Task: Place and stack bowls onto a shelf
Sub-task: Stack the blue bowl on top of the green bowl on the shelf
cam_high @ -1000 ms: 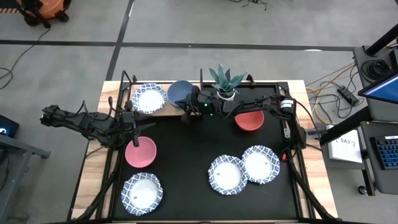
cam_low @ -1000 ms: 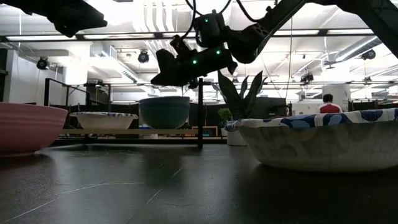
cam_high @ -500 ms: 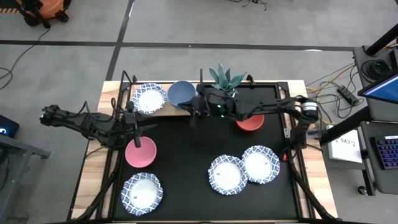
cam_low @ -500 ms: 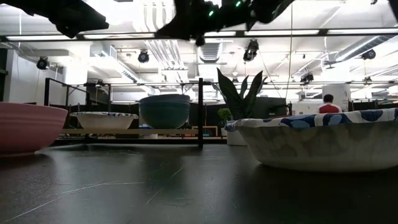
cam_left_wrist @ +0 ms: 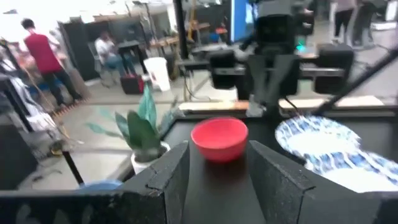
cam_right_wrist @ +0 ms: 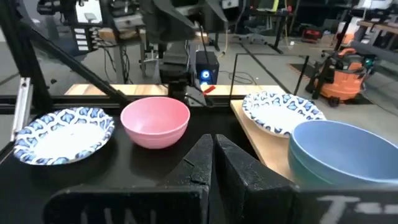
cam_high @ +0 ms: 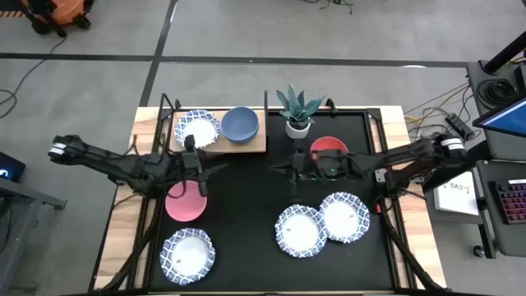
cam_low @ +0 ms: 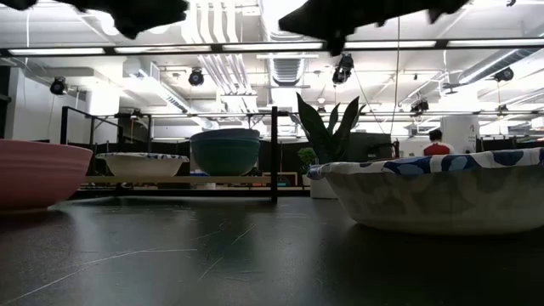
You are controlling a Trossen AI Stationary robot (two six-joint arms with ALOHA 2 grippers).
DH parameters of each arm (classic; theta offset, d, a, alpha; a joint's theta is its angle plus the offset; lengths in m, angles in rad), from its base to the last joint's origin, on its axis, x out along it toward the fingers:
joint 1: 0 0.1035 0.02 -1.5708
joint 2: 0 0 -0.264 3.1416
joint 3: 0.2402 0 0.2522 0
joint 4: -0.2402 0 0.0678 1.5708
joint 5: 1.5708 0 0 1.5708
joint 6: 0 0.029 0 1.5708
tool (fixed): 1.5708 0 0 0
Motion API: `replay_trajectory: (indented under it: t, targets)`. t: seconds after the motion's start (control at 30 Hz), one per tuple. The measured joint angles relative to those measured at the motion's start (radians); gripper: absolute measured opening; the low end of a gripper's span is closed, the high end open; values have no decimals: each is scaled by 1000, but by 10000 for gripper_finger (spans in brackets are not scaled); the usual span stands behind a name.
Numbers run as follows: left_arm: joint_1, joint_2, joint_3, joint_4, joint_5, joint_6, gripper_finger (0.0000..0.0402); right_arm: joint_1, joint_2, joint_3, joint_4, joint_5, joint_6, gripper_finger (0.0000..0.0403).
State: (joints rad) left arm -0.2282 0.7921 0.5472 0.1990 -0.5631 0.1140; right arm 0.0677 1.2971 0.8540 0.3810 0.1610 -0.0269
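Note:
The light-wood shelf [cam_high: 256,145] stands at the table's far left and carries a patterned bowl [cam_high: 197,130] and a blue bowl [cam_high: 240,123]. In the right wrist view a second rim shows under the blue bowl [cam_right_wrist: 342,152]. On the black tabletop sit a pink bowl [cam_high: 185,203], a red bowl [cam_high: 329,148] and three patterned bowls [cam_high: 189,252] [cam_high: 300,230] [cam_high: 345,216]. My left gripper [cam_high: 214,168] hovers open above the pink bowl's far side, and its wrist view faces the red bowl [cam_left_wrist: 219,138]. My right gripper [cam_high: 276,169] is shut, raised over the table's middle, left of the red bowl.
A white pot with a green plant [cam_high: 297,108] stands at the far edge between the shelf and the red bowl. Thin black shelf posts [cam_low: 274,153] rise beside the blue bowl. Bare tabletop lies between the two grippers [cam_high: 246,205]. People show in the room beyond.
My right gripper has drawn back from the blue bowl on the shelf, rising and moving toward the table's near and right side, and now hangs over the middle. The blue bowl has stayed on the shelf. My left gripper has shifted a little toward the right, above the pink bowl.

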Motion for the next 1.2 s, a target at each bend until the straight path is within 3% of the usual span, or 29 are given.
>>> replay_trajectory:
  t: [0.13,0.4,0.73,1.2]
  targets:
    - [74,107,0,138,16,8,136,45,-86,-79,-5,8,-7,9]
    - [276,294,0,307,207,-26,98,88,-227,-193,-3,-8,2,9]
    - [381,521,2,556,215,-79,38,105,-271,-244,-1,-2,17,9]
    - [508,714,78,534,214,-136,35,105,-255,-244,-1,-3,30,9]
